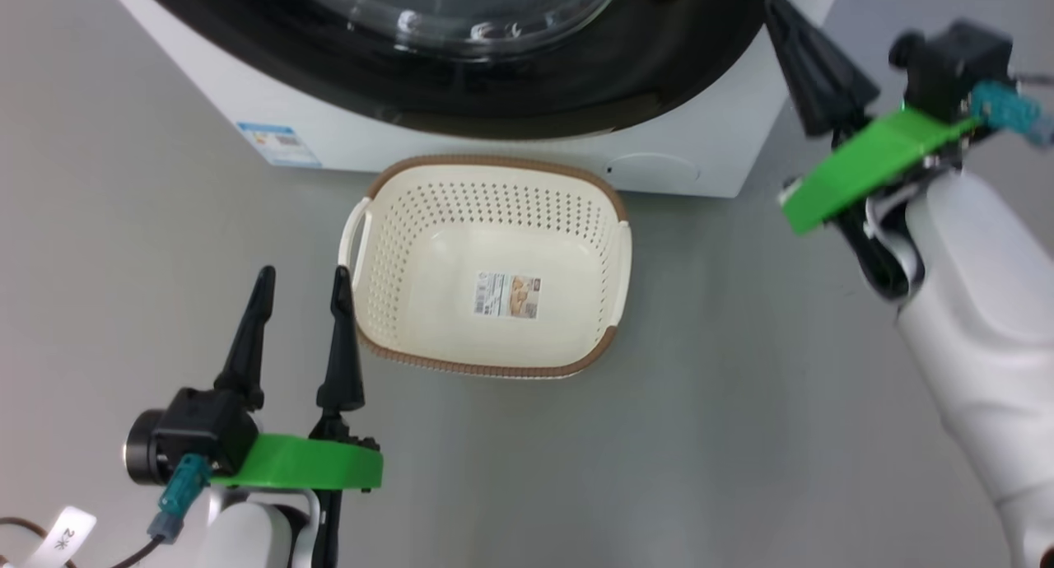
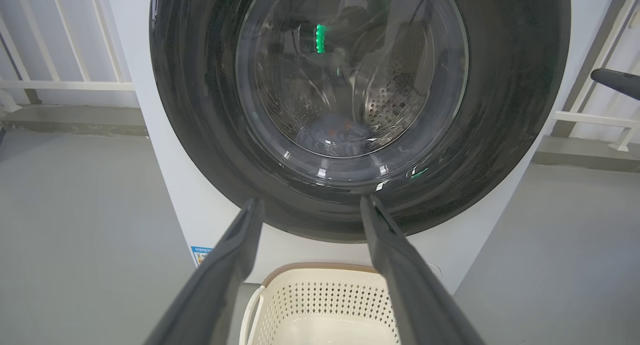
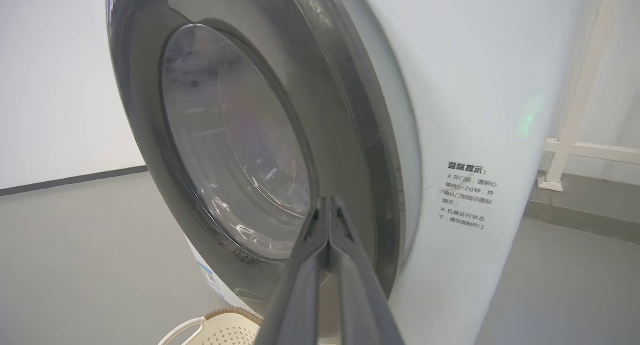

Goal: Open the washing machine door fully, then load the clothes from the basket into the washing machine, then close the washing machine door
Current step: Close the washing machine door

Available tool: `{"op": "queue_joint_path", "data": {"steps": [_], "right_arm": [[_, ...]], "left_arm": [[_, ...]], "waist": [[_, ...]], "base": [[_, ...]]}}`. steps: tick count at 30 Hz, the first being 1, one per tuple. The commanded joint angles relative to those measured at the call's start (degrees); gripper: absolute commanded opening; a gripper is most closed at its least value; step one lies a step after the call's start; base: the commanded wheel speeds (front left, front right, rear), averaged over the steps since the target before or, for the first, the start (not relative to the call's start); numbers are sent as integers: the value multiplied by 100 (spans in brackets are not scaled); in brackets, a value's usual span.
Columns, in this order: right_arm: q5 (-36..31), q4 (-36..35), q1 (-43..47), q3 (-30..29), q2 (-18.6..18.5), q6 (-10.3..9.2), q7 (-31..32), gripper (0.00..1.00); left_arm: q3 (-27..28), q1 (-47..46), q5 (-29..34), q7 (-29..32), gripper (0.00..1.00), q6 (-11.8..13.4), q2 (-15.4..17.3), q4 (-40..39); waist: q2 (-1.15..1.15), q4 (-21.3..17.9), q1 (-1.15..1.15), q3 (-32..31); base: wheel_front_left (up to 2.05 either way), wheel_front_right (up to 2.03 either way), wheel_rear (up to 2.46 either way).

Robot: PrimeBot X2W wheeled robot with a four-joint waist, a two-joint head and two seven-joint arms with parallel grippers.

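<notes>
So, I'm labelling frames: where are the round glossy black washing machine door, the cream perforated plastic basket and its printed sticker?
Round black washing machine door (image 2: 197, 110): left wrist view, black ring left of the glass.
Cream basket (image 1: 494, 206): head view, far perforated wall.
Printed sticker (image 1: 506, 295): head view, its middle.

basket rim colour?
Brown, woven-look rim on the cream perforated basket; clearest in the head view.

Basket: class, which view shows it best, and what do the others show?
Head view: the whole basket, rim and sticker, from above. Left wrist view shows one perforated end; right wrist view, one corner.
</notes>
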Motion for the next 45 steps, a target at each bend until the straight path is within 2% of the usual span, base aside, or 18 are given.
{"op": "queue_joint_path", "data": {"steps": [1,10,12,13,15,16,32,45], "right_arm": [[-84,-358,458,-90,40,1,-26,0],[-252,-972,1908,-494,24,1,-26,0],[-301,-1106,2236,-638,14,1,-26,7],[-318,-1176,2404,-714,16,1,-26,19],[-290,-1298,2737,-852,39,1,20,51],[-321,-1381,2879,-944,40,1,19,100],[-1212,-2829,4733,-2294,549,1,433,100],[-1635,-3942,5758,-2885,1097,1,965,100]], "left_arm": [[233,87,99,-46,100,-37,94,-59],[371,325,197,-46,100,-178,106,87],[400,376,217,-46,100,-198,113,112],[416,401,224,-46,100,-203,116,122],[444,451,226,-46,100,-223,120,141],[454,481,227,-46,100,-234,126,154],[505,1079,145,-28,100,-304,296,261],[491,1421,19,90,100,-269,370,153]], "waist": [[0,-200,0,-224],[0,-490,0,-650],[0,-534,0,-744],[0,-554,0,-786],[0,-595,0,-885],[0,-620,0,-927],[0,-847,0,-1551],[0,-916,0,-1854]], "base": [[0,0,0],[0,0,0],[0,0,0],[0,0,0],[0,0,0],[0,0,0],[0,0,0],[0,0,0]]}}
